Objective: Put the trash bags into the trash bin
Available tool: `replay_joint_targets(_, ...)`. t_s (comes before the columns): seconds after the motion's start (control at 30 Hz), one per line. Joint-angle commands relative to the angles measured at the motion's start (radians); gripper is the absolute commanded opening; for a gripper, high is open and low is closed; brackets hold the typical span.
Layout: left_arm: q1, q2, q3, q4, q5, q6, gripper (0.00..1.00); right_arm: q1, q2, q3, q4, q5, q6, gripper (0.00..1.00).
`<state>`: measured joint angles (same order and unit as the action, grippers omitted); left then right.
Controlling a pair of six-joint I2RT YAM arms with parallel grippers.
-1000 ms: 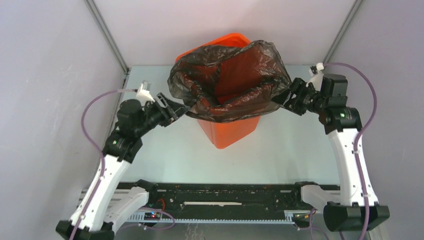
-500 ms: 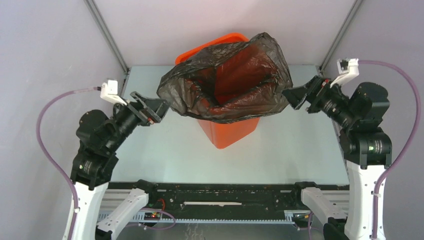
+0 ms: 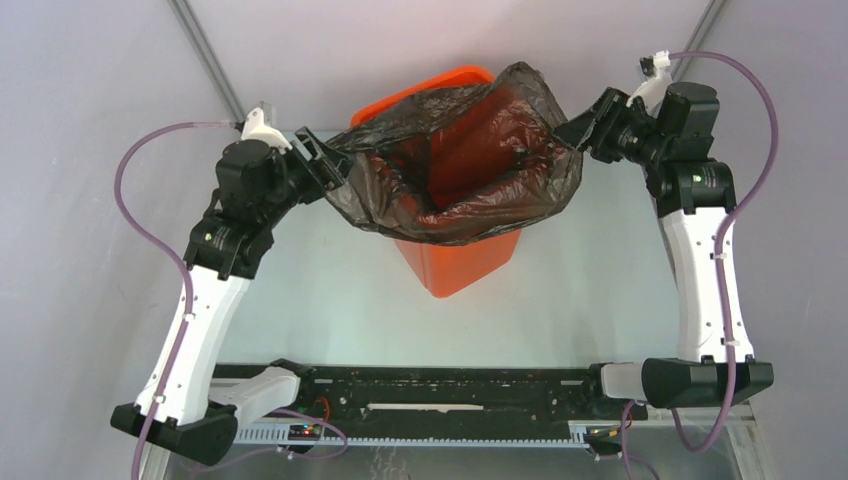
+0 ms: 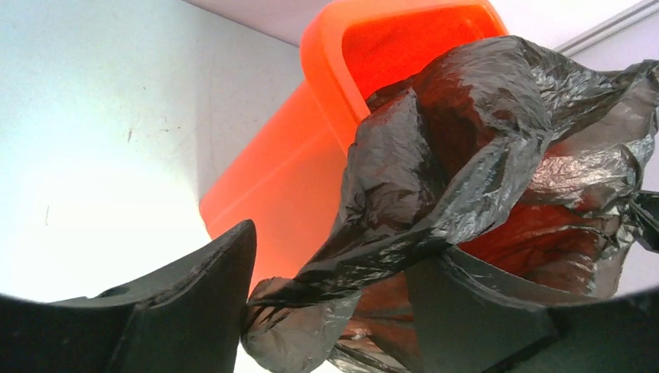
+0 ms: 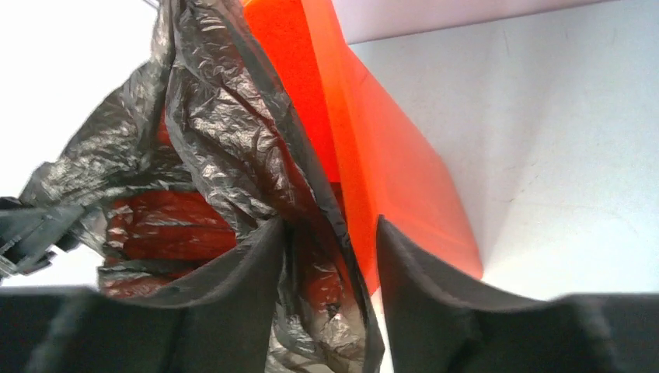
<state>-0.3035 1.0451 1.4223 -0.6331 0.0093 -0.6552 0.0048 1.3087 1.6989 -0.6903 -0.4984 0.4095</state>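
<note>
The orange trash bin (image 3: 460,262) stands upright at the middle of the table. The black trash bag (image 3: 470,150) is draped over its mouth, spread open, with orange showing through it. My left gripper (image 3: 325,160) is at the bag's left edge. In the left wrist view its jaws (image 4: 342,256) are wide apart, with a fold of the bag (image 4: 435,140) lying between them beside the bin (image 4: 280,194). My right gripper (image 3: 580,130) is at the bag's right edge. Its jaws (image 5: 328,233) stand apart around the bag's rim (image 5: 217,116), next to the bin wall (image 5: 388,171).
The pale table (image 3: 600,300) is bounded by grey walls with metal posts (image 3: 210,60) at the back corners. The bin stands close to the back wall. A black rail (image 3: 440,385) runs along the near edge between the arm bases.
Both grippers rose and moved to the bag's edges farther back. The bag's rim shifted slightly.
</note>
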Motion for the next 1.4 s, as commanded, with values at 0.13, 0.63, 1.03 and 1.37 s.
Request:
replay_joint_targets(0.13,0.056,0.093,0.133,0.047,-0.080,0.061,0.45,-0.042,0.024,-0.035,0.201,-0.013,0.135,0.21)
replay_joint_targets(0.63,0.126,0.422,0.363,0.102,-0.066,0.126,0.56,-0.055,0.226,-0.034,0.275,0.009,0.139,0.00)
replay_joint_targets(1.03,0.205,0.652,0.476,0.075,0.165,0.024,0.50,-0.054,0.288,-0.056,0.314,-0.008,0.177,0.00)
replay_joint_targets(1.37,0.206,0.626,0.315,0.034,0.249,0.026,0.57,-0.054,0.322,-0.098,0.205,-0.039,0.172,0.00)
